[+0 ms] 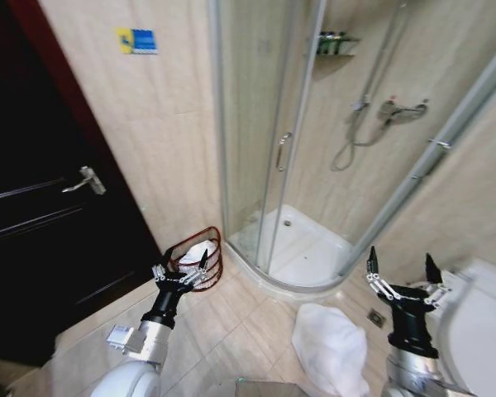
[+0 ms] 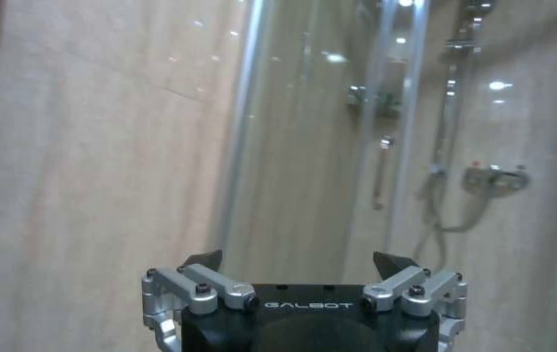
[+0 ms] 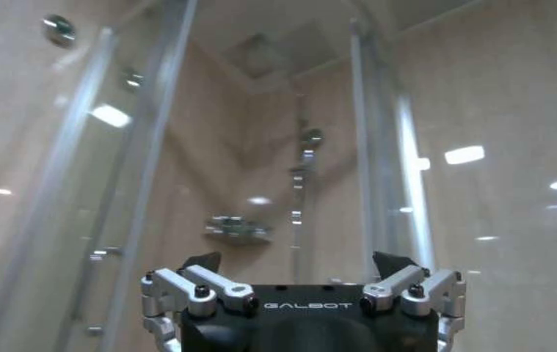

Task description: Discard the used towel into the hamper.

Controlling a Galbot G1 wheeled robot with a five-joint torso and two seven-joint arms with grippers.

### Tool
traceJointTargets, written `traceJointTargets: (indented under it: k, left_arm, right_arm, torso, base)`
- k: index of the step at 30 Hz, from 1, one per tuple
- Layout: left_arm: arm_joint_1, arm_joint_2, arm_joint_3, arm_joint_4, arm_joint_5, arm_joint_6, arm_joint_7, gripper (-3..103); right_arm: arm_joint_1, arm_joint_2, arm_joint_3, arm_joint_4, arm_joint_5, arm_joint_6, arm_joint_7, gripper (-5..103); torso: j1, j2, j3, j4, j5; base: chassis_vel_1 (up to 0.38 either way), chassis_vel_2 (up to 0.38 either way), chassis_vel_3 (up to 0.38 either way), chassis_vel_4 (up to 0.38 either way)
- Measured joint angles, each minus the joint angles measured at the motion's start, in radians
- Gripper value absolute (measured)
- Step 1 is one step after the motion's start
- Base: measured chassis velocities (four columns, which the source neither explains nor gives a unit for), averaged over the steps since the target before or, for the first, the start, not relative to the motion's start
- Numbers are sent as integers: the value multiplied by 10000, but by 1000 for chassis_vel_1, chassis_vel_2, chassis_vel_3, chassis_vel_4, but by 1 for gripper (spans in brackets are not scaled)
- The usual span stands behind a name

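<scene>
The hamper (image 1: 217,248), a small red-brown wire basket, stands on the floor against the tiled wall beside the shower, with something white inside it. A white towel (image 1: 329,347) lies crumpled on the floor tiles in front of the shower tray. My left gripper (image 1: 184,265) is open and raised just in front of the hamper, holding nothing. My right gripper (image 1: 400,265) is open and empty too, held upright to the right of the towel and above it. In the wrist views the left gripper (image 2: 298,264) and right gripper (image 3: 298,264) face the shower glass with spread fingers.
A curved glass shower enclosure (image 1: 273,149) with a white tray (image 1: 310,256) fills the middle. A dark door (image 1: 41,215) stands at the left. A white toilet (image 1: 479,331) is at the right edge. A floor drain (image 1: 377,318) sits near the towel.
</scene>
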Motion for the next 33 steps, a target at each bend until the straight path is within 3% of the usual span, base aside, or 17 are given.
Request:
traceJointTargets:
  k: [18,25,33]
  left_arm:
    - [0,0,0,0,0,-1,0,100]
    - [0,0,0,0,0,0,0,100]
    - [0,0,0,0,0,0,0,100]
  right_arm:
    - [59,0,-248,-351,-345,-275,1352,100]
    - [-11,0,-202,-525,309,-646,1375,100]
    - [17,0,-98,-725,708,-562,962,100]
  torso:
    - [0,0,1,1,4]
    - [0,0,0,0,4]
    - [0,0,0,-1,0]
  base:
    - [-123,-127,-124,-133]
    - [-138,-130,-134,-130]
    - [-125,-127,-117,-116]
